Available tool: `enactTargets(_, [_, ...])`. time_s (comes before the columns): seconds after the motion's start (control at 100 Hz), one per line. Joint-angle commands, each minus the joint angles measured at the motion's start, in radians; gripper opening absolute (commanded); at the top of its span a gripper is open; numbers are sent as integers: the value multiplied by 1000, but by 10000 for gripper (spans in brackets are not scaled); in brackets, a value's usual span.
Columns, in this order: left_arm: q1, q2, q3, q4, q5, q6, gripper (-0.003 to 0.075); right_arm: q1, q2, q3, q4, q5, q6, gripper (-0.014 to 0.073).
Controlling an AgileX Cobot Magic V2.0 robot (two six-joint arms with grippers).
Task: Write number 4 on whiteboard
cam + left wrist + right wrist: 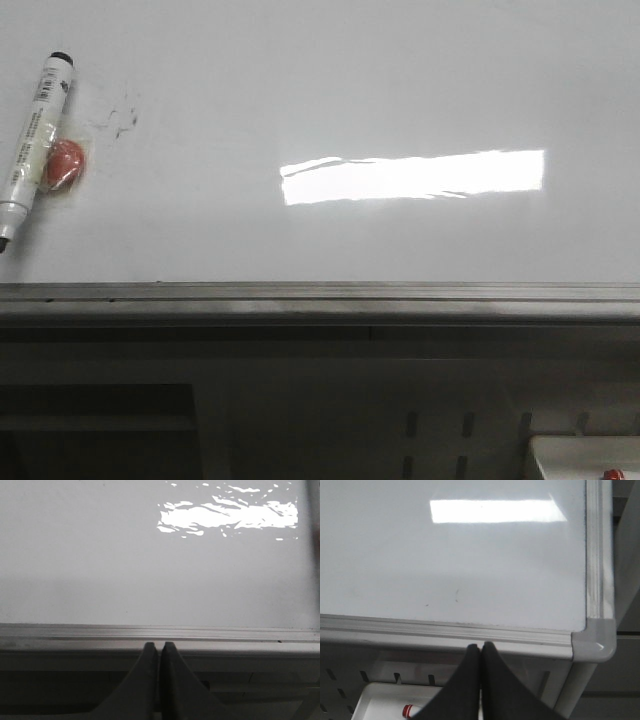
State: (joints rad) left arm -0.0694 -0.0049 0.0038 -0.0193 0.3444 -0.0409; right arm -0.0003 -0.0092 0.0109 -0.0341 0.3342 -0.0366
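The whiteboard [330, 90] fills the front view, glossy white, with a bright rectangular reflection and a grey metal bottom rail [320, 300]. No number 4 shows on it; only faint grey smudges [120, 120] sit near the upper left. A white marker with a black cap [30, 140] is held against the board at the far left over a red round magnet [64, 165]. My left gripper [160, 646] is shut and empty, its tips level with the rail. My right gripper [480, 647] is shut and empty too, below the board's lower right corner [592, 640].
A white tray [385, 700] holding a red-banded marker [409, 711] sits below the board on the right, also seen as the white tray [585, 455] in the front view. A perforated panel [440, 440] runs under the rail.
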Motion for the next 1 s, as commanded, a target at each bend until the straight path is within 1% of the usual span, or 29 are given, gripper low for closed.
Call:
enactTargets(0.0, [3,-25,35,0,-45,-10,-20,-5,-15,23,-12,-10,-1,-51])
enactTargets(0.67, [3,-25,35,0,-45,-10,-20,-5,-15,23,-12,-10,-1,-51])
enactTargets(0.87, [3,-25,35,0,-45,-10,-20,-5,-15,23,-92,-13,-1,-51])
enactTargets(0.99, [3,-25,35,62,-77,-4,-20,-5,-15,23,-94,-13,-1,-51])
